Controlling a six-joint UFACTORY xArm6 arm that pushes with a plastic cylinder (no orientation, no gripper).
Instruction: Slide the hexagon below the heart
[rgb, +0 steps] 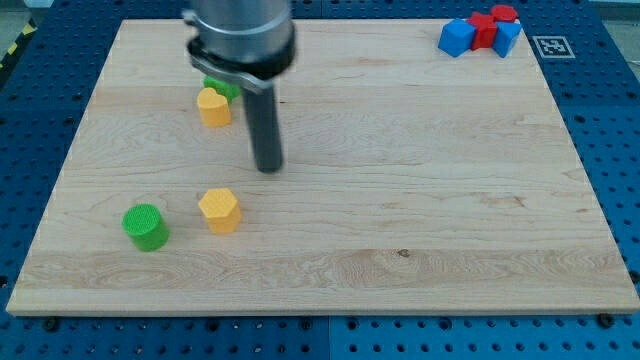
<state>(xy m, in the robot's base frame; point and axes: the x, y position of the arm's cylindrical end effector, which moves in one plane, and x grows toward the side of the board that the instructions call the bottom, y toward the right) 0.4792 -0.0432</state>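
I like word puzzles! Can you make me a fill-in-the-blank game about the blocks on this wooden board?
1. The round block at the view's left, beside the yellow hexagon, is coloured ____.
2. The cluster in the board's top right corner has red blocks and ____ blocks.
3. My tip is touching ____ blocks.
4. The yellow heart lies nearer the view's ____ than the hexagon does.

Missing words: green; blue; no; top
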